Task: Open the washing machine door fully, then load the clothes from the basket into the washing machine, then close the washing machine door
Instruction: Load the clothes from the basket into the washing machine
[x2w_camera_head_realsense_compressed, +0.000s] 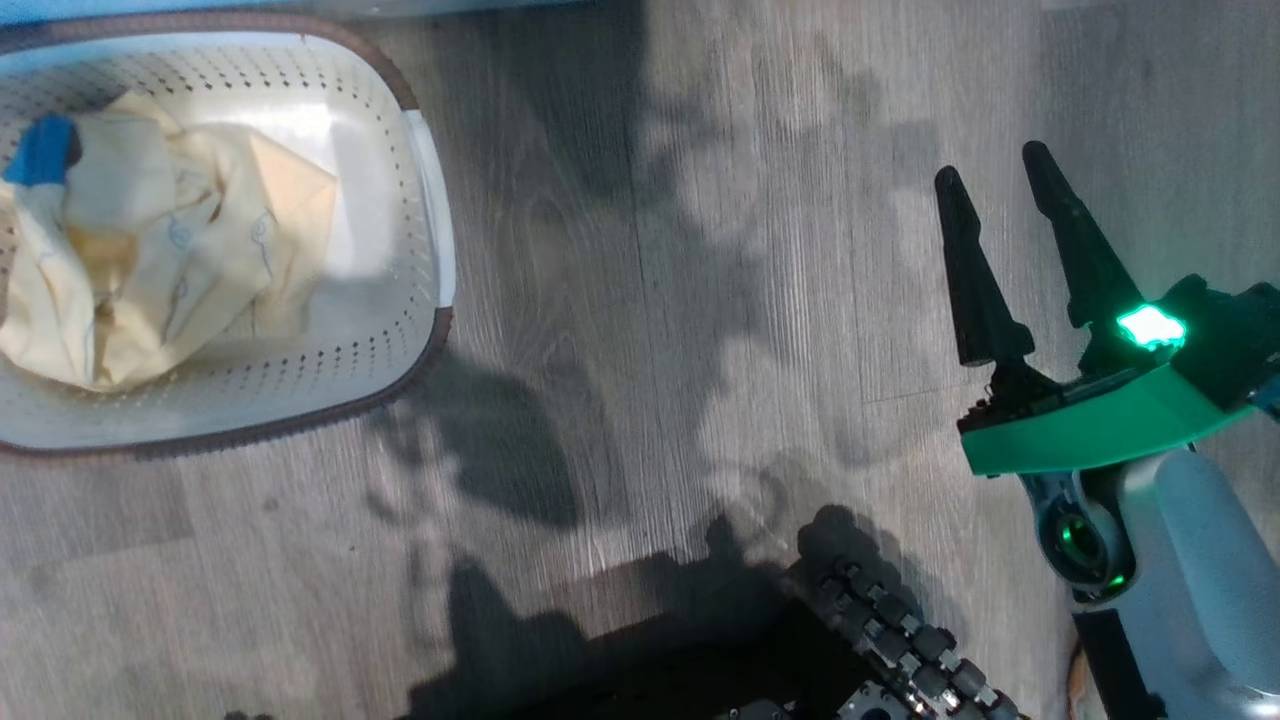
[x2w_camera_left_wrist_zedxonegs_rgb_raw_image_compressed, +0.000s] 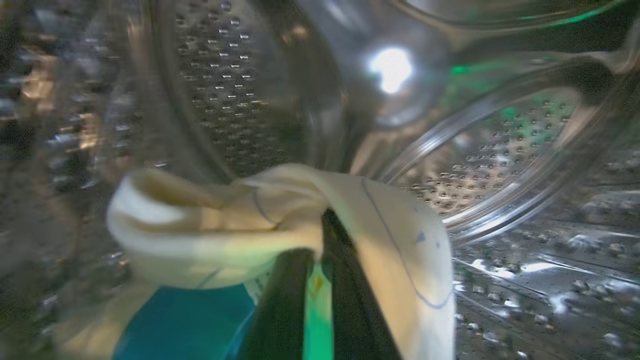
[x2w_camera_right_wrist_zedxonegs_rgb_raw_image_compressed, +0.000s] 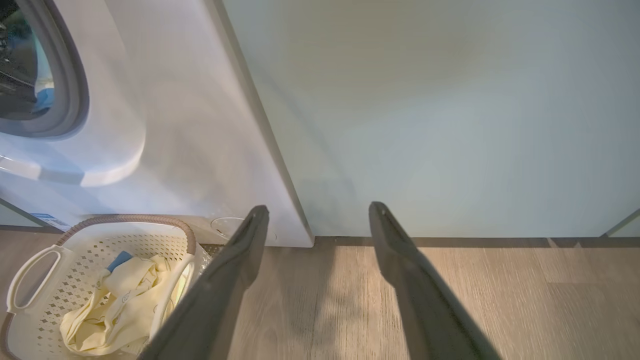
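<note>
Yellow garment (x2w_camera_left_wrist_zedxonegs_rgb_raw_image_compressed: 225, 235) is pinched tight in the left claw (x2w_camera_left_wrist_zedxonegs_rgb_raw_image_compressed: 316, 270); right claw (x2w_camera_head_realsense_compressed: 990, 165) gapes wide, empty.

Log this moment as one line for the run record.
stage: loading | left tool: shut on garment, inside drum | right tool: open, idle over floor | basket: holds clothes

No writing is legible anywhere; the small blue label (x2w_camera_right_wrist_zedxonegs_rgb_raw_image_compressed: 47, 220) at the lower front corner of the washer (x2w_camera_right_wrist_zedxonegs_rgb_raw_image_compressed: 200, 150), behind the basket (x2w_camera_right_wrist_zedxonegs_rgb_raw_image_compressed: 125, 219), is too small to read.
</note>
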